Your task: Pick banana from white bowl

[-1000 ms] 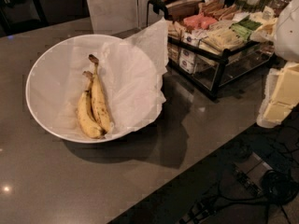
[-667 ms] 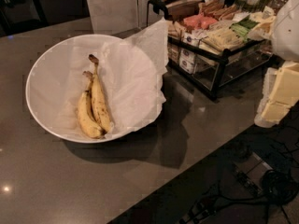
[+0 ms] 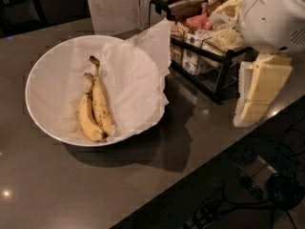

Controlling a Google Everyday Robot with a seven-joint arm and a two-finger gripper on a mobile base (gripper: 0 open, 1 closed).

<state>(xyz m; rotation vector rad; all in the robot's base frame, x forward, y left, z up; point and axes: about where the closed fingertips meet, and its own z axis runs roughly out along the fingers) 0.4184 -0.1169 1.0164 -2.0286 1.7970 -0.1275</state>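
View: camera view
Banana [image 3: 96, 107]: joined pair, lying inside the white bowl [image 3: 42, 82] on its paper lining [image 3: 138, 78], stems toward the far rim.
Tool [image 3: 253, 112]: well right of the bowl, hanging over the worktop [image 3: 57, 185] edge, clear of the banana.
Tool opening: fully open.
Wire rack [image 3: 209, 61]: just right of the bowl, holding packets.

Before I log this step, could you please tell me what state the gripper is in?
Gripper: right of the wire rack, fully open; banana lies in the white bowl.
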